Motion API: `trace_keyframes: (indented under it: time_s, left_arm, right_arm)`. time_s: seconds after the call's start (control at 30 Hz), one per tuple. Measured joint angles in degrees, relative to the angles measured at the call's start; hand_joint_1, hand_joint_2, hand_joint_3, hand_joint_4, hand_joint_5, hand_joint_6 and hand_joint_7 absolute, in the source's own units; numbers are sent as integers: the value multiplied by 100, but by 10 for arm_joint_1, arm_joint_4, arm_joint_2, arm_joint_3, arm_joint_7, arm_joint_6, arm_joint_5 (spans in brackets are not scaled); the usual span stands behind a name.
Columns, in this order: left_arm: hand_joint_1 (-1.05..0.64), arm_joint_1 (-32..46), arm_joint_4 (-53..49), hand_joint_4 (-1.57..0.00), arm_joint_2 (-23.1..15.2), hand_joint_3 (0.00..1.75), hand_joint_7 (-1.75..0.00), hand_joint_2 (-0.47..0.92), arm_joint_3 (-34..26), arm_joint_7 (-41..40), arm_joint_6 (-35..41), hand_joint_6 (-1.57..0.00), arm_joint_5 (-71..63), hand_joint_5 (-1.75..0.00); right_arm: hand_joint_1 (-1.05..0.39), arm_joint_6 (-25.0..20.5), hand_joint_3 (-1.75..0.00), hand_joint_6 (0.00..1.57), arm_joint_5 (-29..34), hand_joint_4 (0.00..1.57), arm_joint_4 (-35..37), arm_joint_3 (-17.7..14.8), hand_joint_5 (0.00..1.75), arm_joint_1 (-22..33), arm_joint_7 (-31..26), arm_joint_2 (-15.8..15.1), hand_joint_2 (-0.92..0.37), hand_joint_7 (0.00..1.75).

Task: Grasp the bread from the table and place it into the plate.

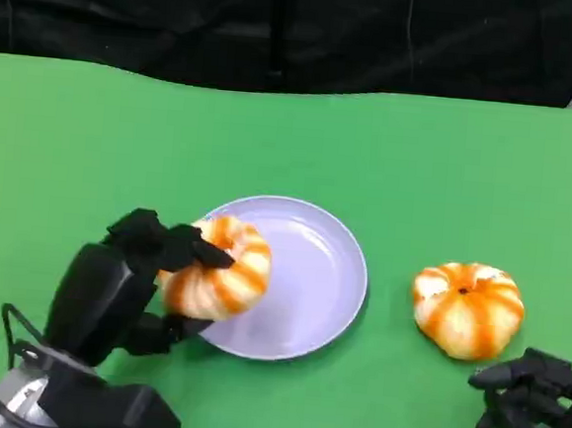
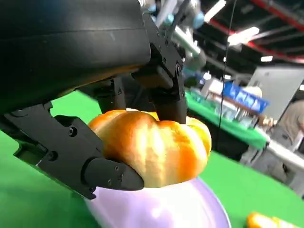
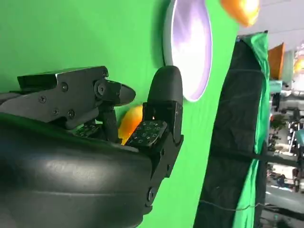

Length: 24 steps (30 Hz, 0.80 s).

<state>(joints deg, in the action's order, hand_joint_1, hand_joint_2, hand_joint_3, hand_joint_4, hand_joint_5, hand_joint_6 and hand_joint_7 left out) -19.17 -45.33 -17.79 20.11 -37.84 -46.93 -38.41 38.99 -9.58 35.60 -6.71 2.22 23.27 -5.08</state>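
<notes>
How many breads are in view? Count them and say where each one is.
2. One bread is held by the left hand over the plate's near-left rim; the other bread lies on the green table, beside the plate, ahead of the right hand.

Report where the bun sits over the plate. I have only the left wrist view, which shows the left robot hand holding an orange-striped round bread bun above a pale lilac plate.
Observer: In the head view, the orange-striped round bread bun held by the left robot hand is over the left rim of the pale lilac round plate, not over its centre.
Operator: Say where the right robot hand is.
Observer: The right robot hand is at the near right of the green table cloth, holding nothing, just short of a second orange-striped bun.
Operator: Confirm that second bun is off the plate.
Observer: It lies on the cloth to the plate's right, with green showing between them.
</notes>
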Motion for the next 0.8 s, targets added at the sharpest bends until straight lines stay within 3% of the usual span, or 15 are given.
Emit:
trace_keyframes:
  time_s: [0.8]
  left_arm:
    - [-3, -1, -2, -69, 5, 51, -86, 74, -1, 8, 0, -87, 1, -134]
  right_arm:
    - [2, -5, -37, 89, 5, 74, -12, 7, 137, 11, -8, 2, -92, 79]
